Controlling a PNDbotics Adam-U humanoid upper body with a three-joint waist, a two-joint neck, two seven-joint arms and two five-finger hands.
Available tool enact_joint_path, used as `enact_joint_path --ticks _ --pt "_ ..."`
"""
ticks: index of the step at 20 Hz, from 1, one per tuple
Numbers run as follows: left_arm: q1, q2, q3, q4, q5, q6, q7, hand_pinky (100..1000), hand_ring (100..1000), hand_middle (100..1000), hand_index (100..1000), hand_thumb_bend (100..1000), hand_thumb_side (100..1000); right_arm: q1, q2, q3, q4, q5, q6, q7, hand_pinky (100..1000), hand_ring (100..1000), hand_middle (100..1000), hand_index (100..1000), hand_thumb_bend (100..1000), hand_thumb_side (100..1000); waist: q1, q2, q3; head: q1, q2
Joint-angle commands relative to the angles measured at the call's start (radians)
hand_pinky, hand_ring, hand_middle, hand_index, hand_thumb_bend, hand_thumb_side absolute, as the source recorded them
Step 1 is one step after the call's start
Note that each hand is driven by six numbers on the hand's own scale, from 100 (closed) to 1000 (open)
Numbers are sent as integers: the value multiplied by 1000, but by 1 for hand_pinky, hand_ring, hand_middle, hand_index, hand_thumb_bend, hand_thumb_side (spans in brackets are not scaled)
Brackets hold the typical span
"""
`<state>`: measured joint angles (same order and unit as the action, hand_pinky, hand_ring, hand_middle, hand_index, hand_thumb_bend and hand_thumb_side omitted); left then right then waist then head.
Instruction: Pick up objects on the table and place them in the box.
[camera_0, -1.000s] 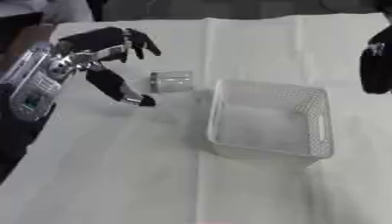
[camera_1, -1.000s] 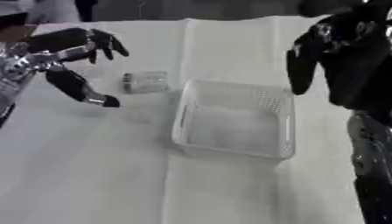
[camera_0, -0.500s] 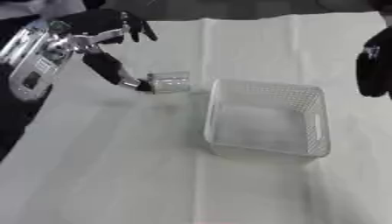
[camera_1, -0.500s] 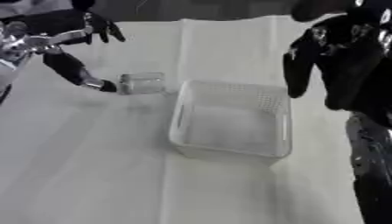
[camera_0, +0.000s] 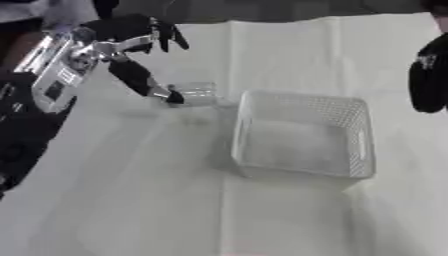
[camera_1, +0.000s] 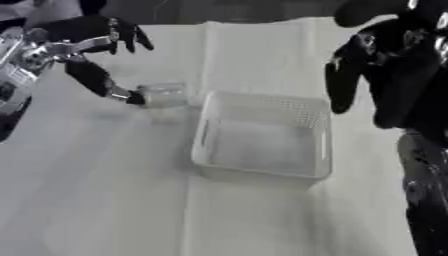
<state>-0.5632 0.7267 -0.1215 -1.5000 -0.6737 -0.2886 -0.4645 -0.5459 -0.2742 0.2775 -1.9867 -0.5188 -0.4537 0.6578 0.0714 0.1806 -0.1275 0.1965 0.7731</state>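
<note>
White mesh box is my landmark here, sitting on the white tablecloth with nothing in it that I can see. Nothing on the near side of it, so all the action is off its far-left corner.

That's where the little clear jar is: just beside that corner, looks tipped on its side with its long axis running roughly left-right, along the box's far rim. My left hand is further left of the box and a bit beyond the jar, so the jar lies to the hand's right and slightly nearer me. Hand is spread open, thumb tip right at the jar's left end (touching, I think), other fingers splayed above and behind it, not wrapped around anything yet.

Right hand is way over past the box's right side, fingers hanging relaxed, holding nothing. So left is clearly the nearer one; I'd guess it has to close across the jar's short axis.
</note>
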Motion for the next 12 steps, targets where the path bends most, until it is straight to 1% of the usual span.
enact_joint_path --ticks 1,2,3,8,12 --pt "-28 1 -4 25 -26 -14 -4 473 677 766 840 589 683 -20 -3 2 -13 -3 -35 40 233 389 775 461 100 894 -1 -10 -3 14 -3" --pt "-33 -4 -7 37 -28 -19 -6 474 677 766 840 603 648 -21 -3 3 -13 -3 -35 41 233 389 775 460 100 894 -1 -10 -3 14 -3" --pt "-39 -10 -10 51 -30 -23 -9 474 677 767 840 585 688 -22 -3 4 -13 -3 -35 42 233 389 775 459 100 894 -1 -9 -5 14 -3" --pt "-53 -27 -15 92 -33 -44 -10 472 677 767 842 577 692 -27 -4 6 -13 -5 -35 46 234 389 775 456 100 894 2 -6 -10 13 -3" --pt "-54 -46 -13 118 -37 -48 -10 469 676 766 841 563 701 -32 -3 9 -13 -7 -35 49 233 389 775 453 100 894 4 -2 -16 13 -3"
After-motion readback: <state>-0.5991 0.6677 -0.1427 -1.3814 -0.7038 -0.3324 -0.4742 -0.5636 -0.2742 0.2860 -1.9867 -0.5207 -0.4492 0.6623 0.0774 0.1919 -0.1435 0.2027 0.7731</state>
